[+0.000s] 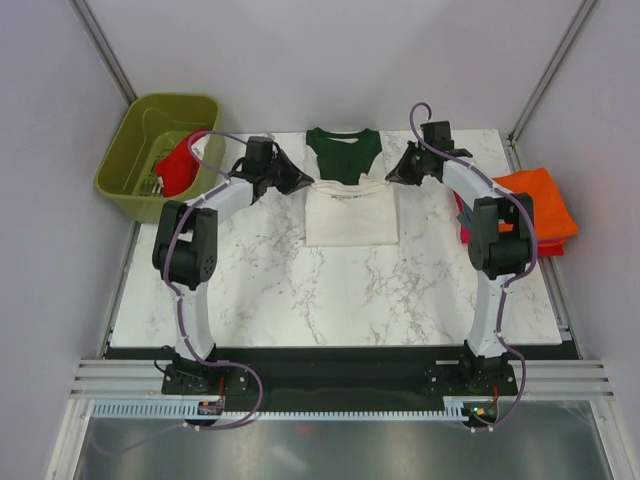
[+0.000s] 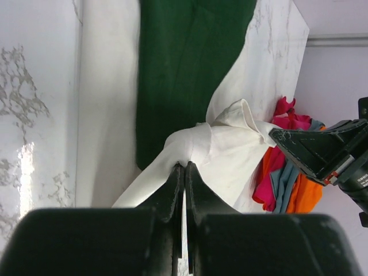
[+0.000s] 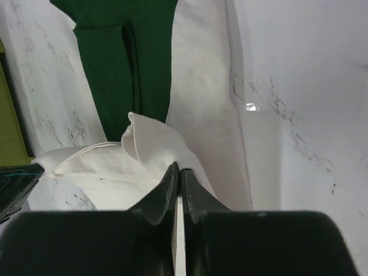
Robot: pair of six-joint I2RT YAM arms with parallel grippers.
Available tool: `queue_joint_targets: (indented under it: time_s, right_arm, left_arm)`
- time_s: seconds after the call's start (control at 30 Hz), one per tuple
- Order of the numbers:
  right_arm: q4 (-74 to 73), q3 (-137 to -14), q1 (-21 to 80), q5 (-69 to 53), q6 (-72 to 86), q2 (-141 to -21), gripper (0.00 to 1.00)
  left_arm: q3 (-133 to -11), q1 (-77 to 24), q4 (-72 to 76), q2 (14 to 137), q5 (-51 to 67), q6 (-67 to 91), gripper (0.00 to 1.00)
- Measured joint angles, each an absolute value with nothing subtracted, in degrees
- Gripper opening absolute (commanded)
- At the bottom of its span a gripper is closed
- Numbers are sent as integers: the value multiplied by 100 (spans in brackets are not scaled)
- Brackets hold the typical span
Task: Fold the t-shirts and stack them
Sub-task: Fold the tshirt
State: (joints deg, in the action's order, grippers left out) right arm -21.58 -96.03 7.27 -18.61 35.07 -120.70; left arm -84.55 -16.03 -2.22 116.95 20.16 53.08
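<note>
The left gripper's (image 2: 184, 168) fingers (image 2: 170, 192) pinch a bunched edge of the cream t-shirt (image 2: 230, 152) on the marble desk (image 2: 34, 86); orange, red and grey-blue shirts (image 2: 287, 187) lie beyond it.

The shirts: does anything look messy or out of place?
A red shirt lies inside the green bin at far left, and the orange pile on the right overhangs the table's edge. The cream shirt is bunched where the left tool and right tool pinch it.

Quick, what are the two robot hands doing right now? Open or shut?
Left gripper: shut, pinching the cream shirt.
Right gripper: shut, pinching the cream shirt too.
</note>
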Motion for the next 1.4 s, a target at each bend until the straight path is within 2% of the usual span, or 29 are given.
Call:
queue_joint_targets:
  time_s: [0.03, 0.07, 0.1, 0.13, 0.17, 0.3, 0.37, 0.57, 0.7, 0.93, 1.03, 1.07, 1.1, 1.13, 1.2, 1.27, 1.4]
  right_arm:
    - [-2150, -9714, 722, -1887, 3538, -12173, 20]
    - [-2150, -9810, 720, -1929, 3573, -12265, 48]
    - [-2152, -9922, 716, -1968, 3638, -12372, 60]
    - [-2139, -10027, 711, -1981, 3658, -12470, 66]
    - [-2132, -10108, 709, -1992, 3662, -12549, 73]
    - [-2102, -10095, 690, -1990, 3684, -12593, 73]
    - [-1962, -9734, 685, -1973, 3671, -12394, 67]
    - [-1496, -7393, 674, -2106, 3614, -10892, 54]
    - [-1181, -6401, 679, -2246, 3568, -10296, 52]
    - [-1000, -5894, 690, -2296, 3494, -10248, 47]
    - [-871, -5767, 690, -2316, 3485, -10250, 39]
    - [-827, -5732, 690, -2322, 3492, -10263, 32]
    - [-784, -5706, 690, -2329, 3472, -10294, 28]
    - [-755, -5701, 690, -2338, 3485, -10337, 27]
    - [-698, -5690, 690, -2355, 3514, -10442, 29]
    - [-644, -5642, 690, -2379, 3546, -10488, 36]
    - [-462, -5511, 690, -2410, 3540, -10416, 39]
  left_arm:
    - [-8523, -1584, -213, 11795, 2025, 5308, 9]
    - [-8591, -1566, -207, 11896, 2029, 5308, 21]
    - [-8648, -1546, -204, 11994, 2049, 5304, 34]
    - [-8724, -1522, -202, 12099, 2082, 5297, 47]
    - [-8790, -1505, -198, 12184, 2108, 5271, 57]
    - [-8862, -1426, -270, 12359, 2139, 5194, 67]
    - [-8560, -1424, -202, 12171, 2029, 5072, 68]
    - [-6912, -1664, -233, 10901, 1761, 4814, 63]
    - [-6055, -1881, -99, 10210, 1750, 4788, 63]
    - [-5527, -1990, 71, 10064, 1765, 4788, 62]
    - [-5513, -1990, 121, 10103, 1769, 4788, 60]
    - [-5513, -1990, 152, 10127, 1772, 4788, 59]
    - [-5513, -1990, 185, 10162, 1789, 4790, 58]
    - [-5511, -1990, 200, 10208, 1806, 4790, 57]
    - [-5500, -1990, 237, 10285, 1828, 4790, 57]
    - [-5476, -1990, 276, 10366, 1850, 4790, 57]
    - [-5406, -1999, 368, 10433, 1879, 4803, 56]
